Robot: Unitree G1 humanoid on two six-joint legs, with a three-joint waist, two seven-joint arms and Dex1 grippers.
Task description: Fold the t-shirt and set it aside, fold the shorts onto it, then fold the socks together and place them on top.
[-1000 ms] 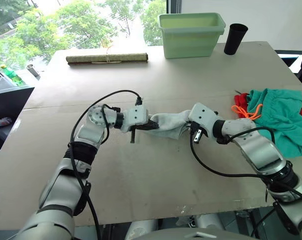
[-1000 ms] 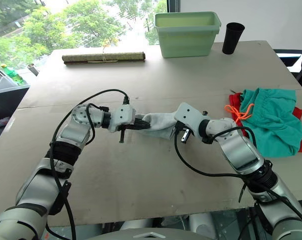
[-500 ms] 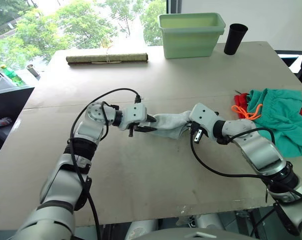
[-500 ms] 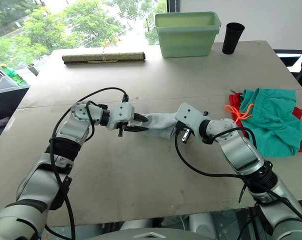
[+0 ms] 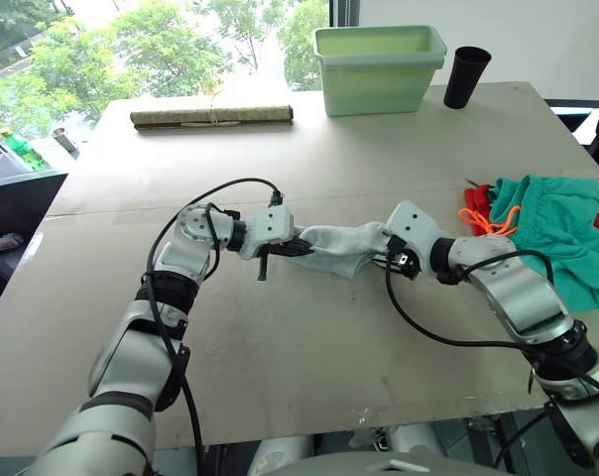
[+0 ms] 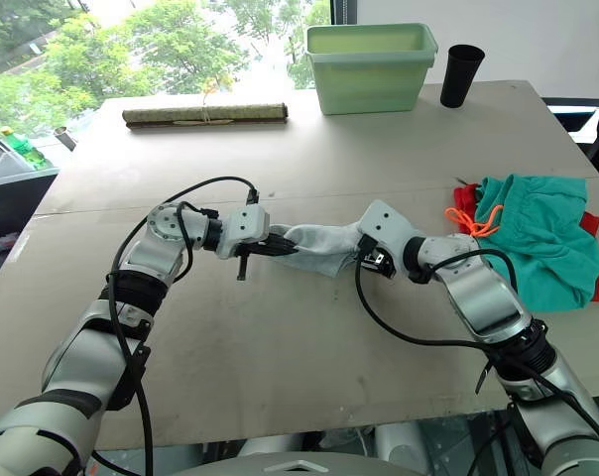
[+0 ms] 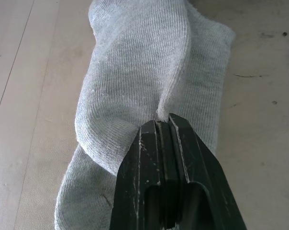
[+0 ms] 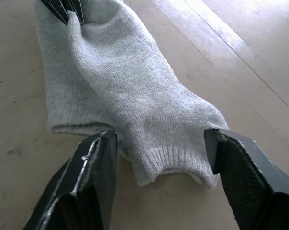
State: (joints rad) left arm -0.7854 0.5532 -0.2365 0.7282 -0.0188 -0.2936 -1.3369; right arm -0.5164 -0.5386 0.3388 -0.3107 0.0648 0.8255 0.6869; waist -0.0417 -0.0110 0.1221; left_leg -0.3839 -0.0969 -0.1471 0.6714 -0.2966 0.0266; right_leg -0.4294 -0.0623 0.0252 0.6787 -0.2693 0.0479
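The pale grey socks (image 5: 341,246) lie in a rumpled strip on the table's middle. My left gripper (image 5: 299,248) is shut on their left end, and the left wrist view shows its black fingers (image 7: 154,139) pinching a raised fold of knit. At the cuff end my right gripper (image 8: 160,139) stands open, one finger on each side of the cuff, not gripping. The teal shorts (image 5: 547,233) with an orange cord (image 5: 483,218) sit folded at the right edge. Beneath them red edges of the t-shirt (image 5: 481,195) peek out.
A pale green bin (image 5: 379,67) and a black cup (image 5: 466,76) stand at the table's far edge. A rolled mat (image 5: 212,116) lies at the far left. Black cables loop off both wrists over the table near the socks.
My right gripper has opened and let go of the socks' cuff end, drawing back slightly to the right. My left fingers have closed again on the other end.
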